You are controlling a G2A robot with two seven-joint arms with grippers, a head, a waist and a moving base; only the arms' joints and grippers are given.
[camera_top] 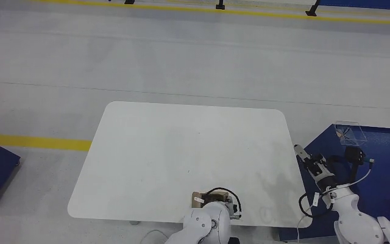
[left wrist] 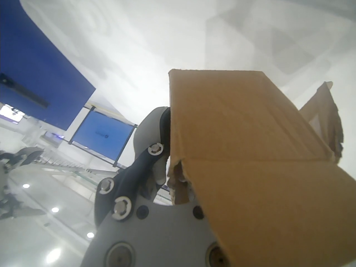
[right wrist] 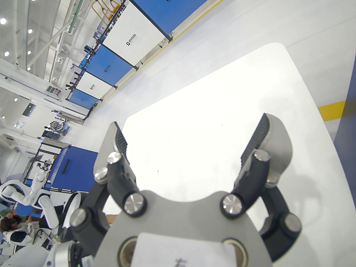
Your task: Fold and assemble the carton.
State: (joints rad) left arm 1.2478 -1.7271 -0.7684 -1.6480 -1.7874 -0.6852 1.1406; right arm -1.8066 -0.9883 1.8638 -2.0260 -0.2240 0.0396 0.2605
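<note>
One brown carton (left wrist: 250,151), pinched by left gripper (left wrist: 169,137) at near edge of table (camera_top: 183,152), long axis pointing outward from the grip. Right gripper (right wrist: 192,129) spread, off table's right side.

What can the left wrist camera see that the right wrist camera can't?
Left wrist view: the brown carton up close, with its flat panels and a crease, clamped in the left gripper. Right wrist view: the right gripper, open with nothing between its fingers, and a yellow floor line. A tan sliver beside that gripper's base might be the carton, but it is too small to tell. Both: the white table.
</note>
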